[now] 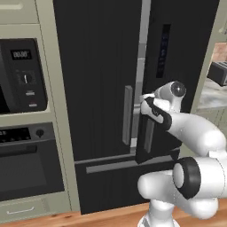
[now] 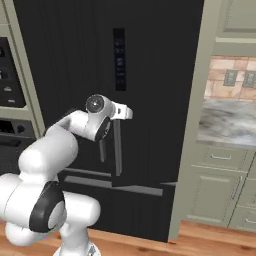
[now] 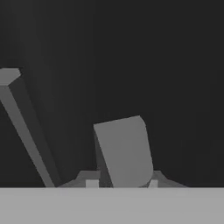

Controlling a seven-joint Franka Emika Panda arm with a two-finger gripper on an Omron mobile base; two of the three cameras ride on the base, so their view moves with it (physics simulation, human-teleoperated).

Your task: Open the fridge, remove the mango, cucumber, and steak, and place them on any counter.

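The tall black fridge (image 1: 97, 66) (image 2: 160, 75) stands straight ahead. Its right door hangs slightly ajar, and a thin light grey strip of interior shows between the doors. My gripper (image 1: 144, 98) (image 2: 130, 113) (image 3: 122, 183) is shut on the top end of the right door's grey bar handle (image 1: 148, 135) (image 2: 118, 150) (image 3: 124, 151). The left door's handle (image 1: 127, 115) (image 3: 26, 127) stands just beside it. Mango, cucumber and steak are hidden behind the doors.
A black microwave (image 1: 22, 75) and oven (image 1: 26, 164) sit in beige cabinetry to the left. To the right lies the marbled counter (image 2: 230, 122) (image 1: 213, 95) over sage green cabinets (image 2: 220, 190), with a dark appliance (image 1: 218, 73) on it. The fridge's lower drawer (image 1: 115, 177) is shut.
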